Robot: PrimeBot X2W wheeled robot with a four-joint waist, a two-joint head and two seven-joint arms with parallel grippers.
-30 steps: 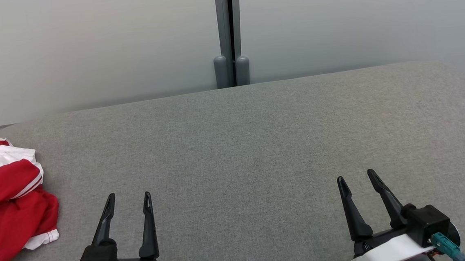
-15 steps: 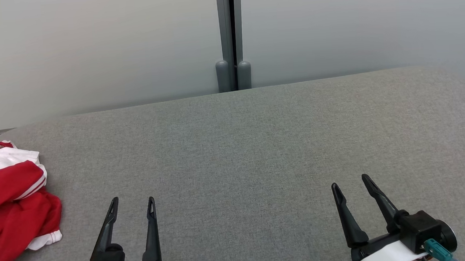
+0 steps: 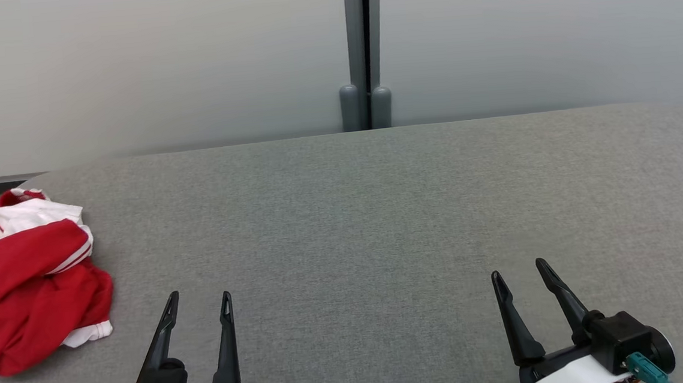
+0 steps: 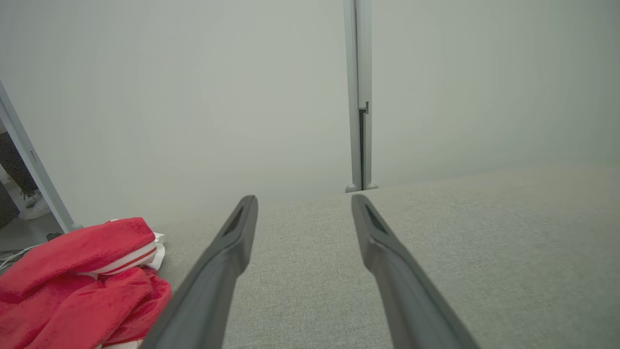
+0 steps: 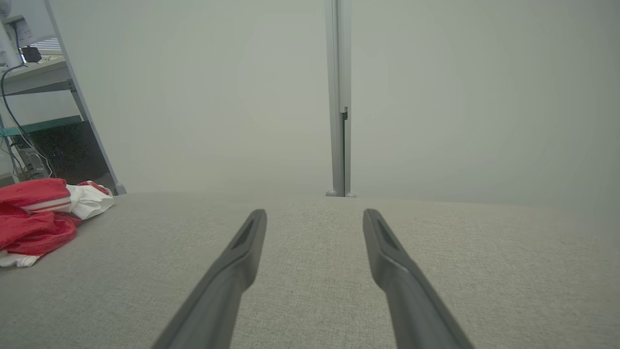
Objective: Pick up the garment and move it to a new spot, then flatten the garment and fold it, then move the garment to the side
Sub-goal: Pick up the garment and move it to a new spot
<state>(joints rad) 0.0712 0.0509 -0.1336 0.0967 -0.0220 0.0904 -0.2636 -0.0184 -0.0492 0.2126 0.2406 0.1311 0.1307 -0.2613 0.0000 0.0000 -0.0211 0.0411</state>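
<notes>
Grey fabric covers the wide table, backed by pale panels that meet at a grey post. Far left of that post, by the table's edge, the garment lies crumpled and untouched. The left gripper and right gripper hover on either side of the post's line, nearer the robot. Their fingers are spread and hold nothing, probably ready for the first reach.

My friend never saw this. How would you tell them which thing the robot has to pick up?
Find the big grey fabric surface in front of the robot and look to its left edge, out past the left gripper. There lies the garment, crumpled in a heap. It is bright red with white stripes, the one colourful thing on all that grey.
</notes>
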